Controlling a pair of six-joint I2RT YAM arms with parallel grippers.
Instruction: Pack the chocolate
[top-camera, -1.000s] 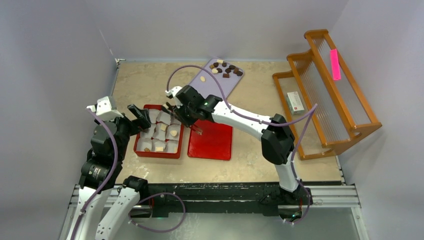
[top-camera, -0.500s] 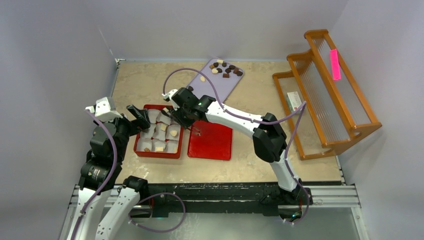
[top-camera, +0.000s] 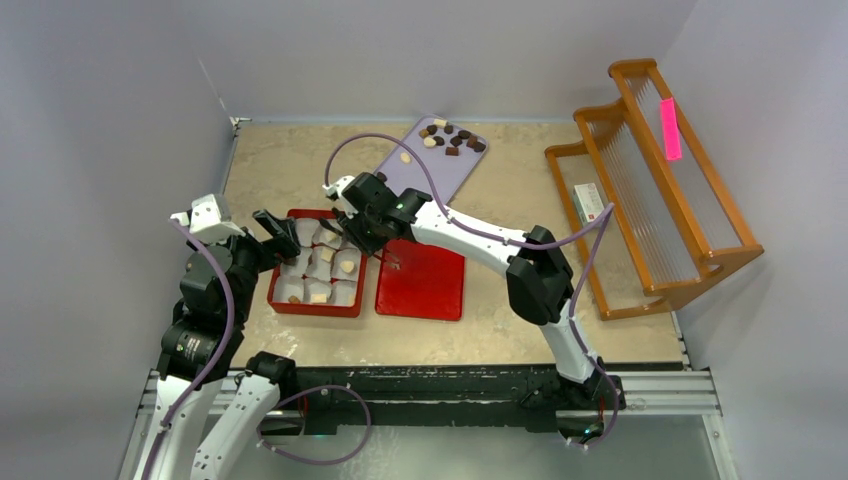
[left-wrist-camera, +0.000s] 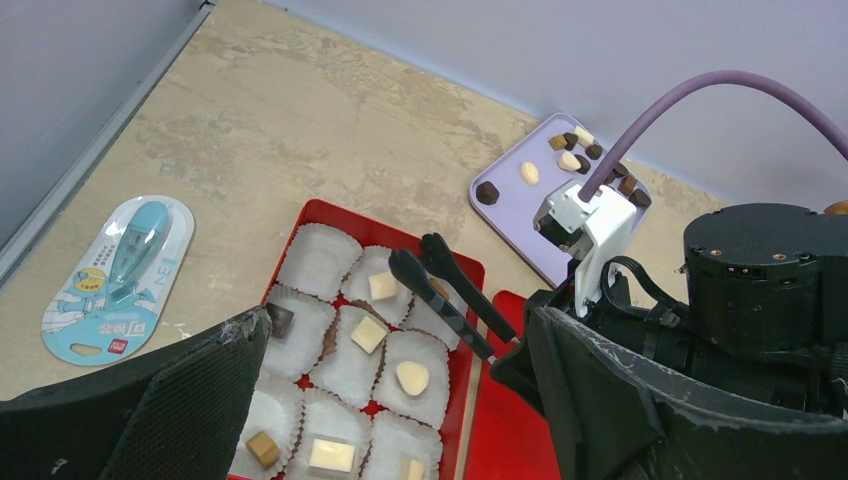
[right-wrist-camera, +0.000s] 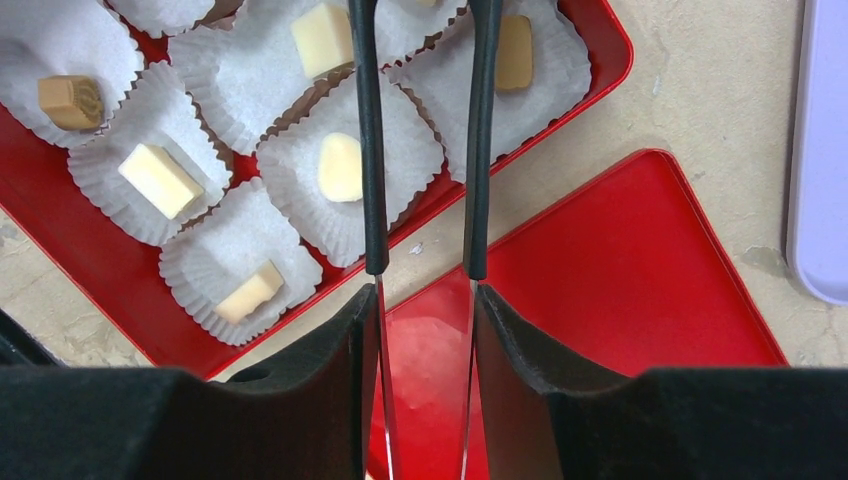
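Over the far right corner of the red box (top-camera: 315, 311), the right gripper (left-wrist-camera: 415, 252) hangs w/ its two long thin fingers (right-wrist-camera: 368, 150) pointing at the paper cups (right-wrist-camera: 250, 90). The jaws stand a little apart and parallel. In the left wrist view I see no piece btw. the tips. In the right wrist view the tips run out of the top edge.

The step in hand is, I think, the setting of one piece into a cup. A tan piece (right-wrist-camera: 515, 52) lies in the far right cup, beside the fingers and outside their gap. A cream heart-like piece (right-wrist-camera: 340, 166) lies in the right cup of the middle row, also outside the gap. Most cups hold one piece; the far left cup (left-wrist-camera: 318, 262) looks empty.

More chocolate (top-camera: 452, 140) lies on the purple tray (top-camera: 440, 172), far and right of the box, well apart from both grippers. The next move prob. calls for a straight lift, so the fingers do not catch a cup's edge, then a reach to the tray for 1 more piece w/ a narrow opening.

The left gripper (top-camera: 280, 233) is at the box's left side, jaws wide apart, holding nothing. The red lid (top-camera: 420, 285) lies just right of the box.
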